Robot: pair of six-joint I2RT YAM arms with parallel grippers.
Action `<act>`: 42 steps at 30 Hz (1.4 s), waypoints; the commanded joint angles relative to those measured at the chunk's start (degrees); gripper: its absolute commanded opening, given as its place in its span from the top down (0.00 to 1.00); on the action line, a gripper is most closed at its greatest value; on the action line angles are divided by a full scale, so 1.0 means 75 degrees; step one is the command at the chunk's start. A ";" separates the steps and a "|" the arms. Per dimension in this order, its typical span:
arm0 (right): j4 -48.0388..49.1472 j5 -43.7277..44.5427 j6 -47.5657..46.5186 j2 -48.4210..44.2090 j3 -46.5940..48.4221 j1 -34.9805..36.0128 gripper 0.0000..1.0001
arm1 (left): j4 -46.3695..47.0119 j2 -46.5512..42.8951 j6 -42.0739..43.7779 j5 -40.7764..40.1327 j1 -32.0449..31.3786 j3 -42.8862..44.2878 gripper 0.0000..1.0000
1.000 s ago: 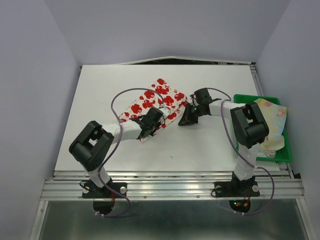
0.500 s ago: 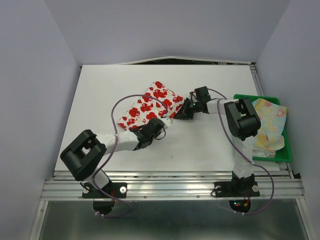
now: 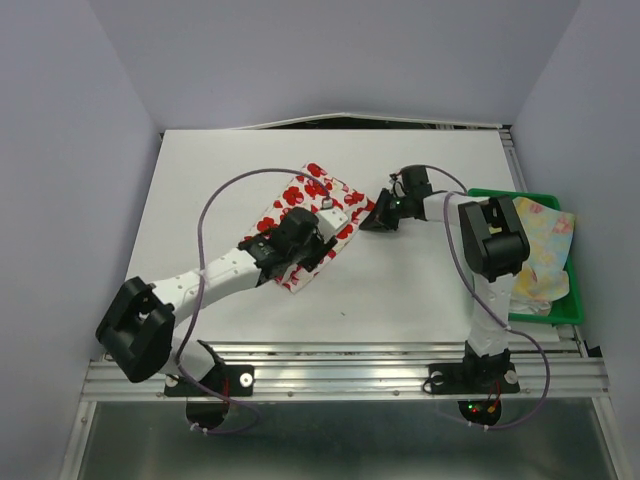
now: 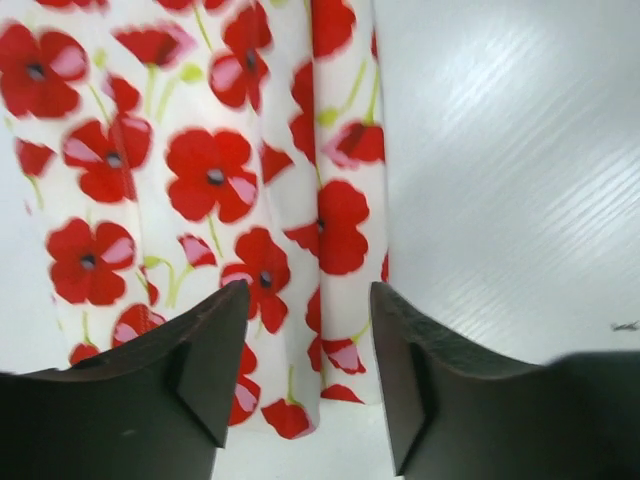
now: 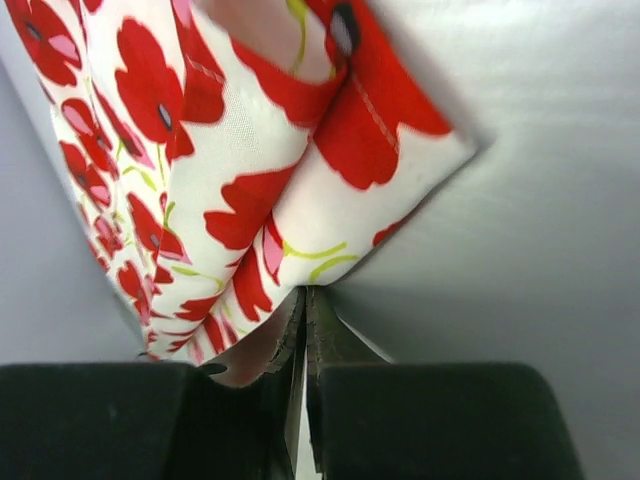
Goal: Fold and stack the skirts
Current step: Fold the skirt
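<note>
Red-flowered skirt (image 3: 340,215): laid on the table (image 3: 200,180), partly folded, under the left gripper and touching the right gripper.
Left gripper (image 4: 308,300): held over the skirt's hem, fingers spread apart, nothing gripped.
Right gripper (image 5: 303,300): closed on the skirt's right corner.
Since 0.5 s ago: the left arm is stretched further and the cloth is spread wider.
Green tray (image 3: 500,195): at the table's right edge, with the pale yellow floral skirt (image 3: 545,240) crumpled inside.
</note>
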 commanded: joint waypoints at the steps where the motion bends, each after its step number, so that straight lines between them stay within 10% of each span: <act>1: -0.1146 0.1150 -0.1362 -0.0188 0.0466 -0.0102 0.90 | -0.0709 -0.0540 -0.0273 0.2346 0.1327 0.0937 0.43; 9: -0.1453 0.0658 -0.0720 -0.0962 -0.0047 -0.0102 0.66 | -0.1530 0.0069 0.0463 0.3055 0.2950 0.0985 0.40; 20: -0.1532 0.1101 -0.0343 -0.1420 0.0334 0.0330 0.68 | -0.1134 0.0398 -0.0424 0.2799 0.3477 0.0680 0.47; 42: -0.1722 0.1747 -0.1854 0.1884 0.3722 0.0483 0.78 | -0.1144 0.2225 -0.0521 0.2633 0.5412 0.1793 0.51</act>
